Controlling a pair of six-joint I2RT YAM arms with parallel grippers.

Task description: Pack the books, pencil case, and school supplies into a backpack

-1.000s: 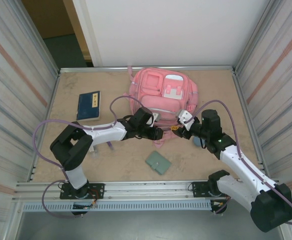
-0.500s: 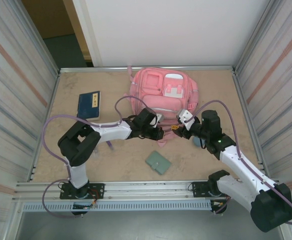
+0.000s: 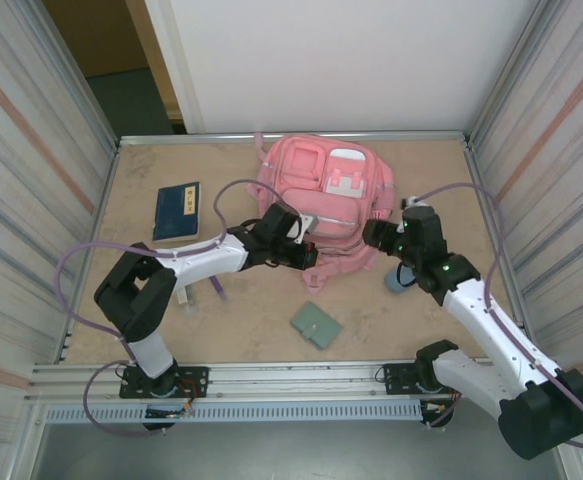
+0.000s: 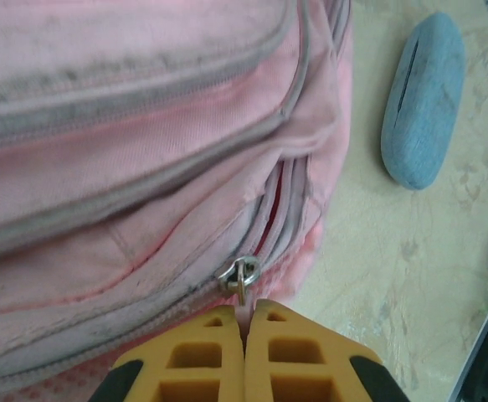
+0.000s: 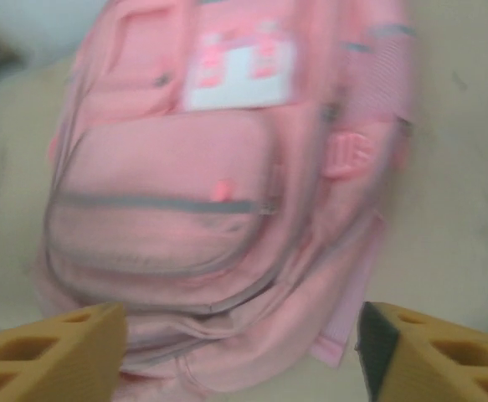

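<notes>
The pink backpack (image 3: 328, 190) lies flat at the table's back middle. My left gripper (image 3: 308, 257) is at its near edge, shut on a metal zipper pull (image 4: 241, 278) between the yellow fingers (image 4: 202, 352). The zip behind the pull gapes a little. My right gripper (image 3: 375, 235) hovers open just right of the bag, and the blurred backpack (image 5: 218, 201) shows between its fingertips (image 5: 76, 343). The slate-blue pencil case (image 3: 400, 279) (image 4: 423, 100) lies on the table under my right arm. The dark blue book (image 3: 177, 210) lies at the left. The sage-green folder (image 3: 316, 325) lies near the front.
A short purple pen (image 3: 216, 288) and a small grey-white stick (image 3: 183, 297) lie on the table under my left arm. Metal walls close in both sides, and a rail runs along the front edge.
My left gripper has shut on the zipper pull and risen slightly. My right gripper has opened wider and pulled back to the right, away from the bag's near edge.
</notes>
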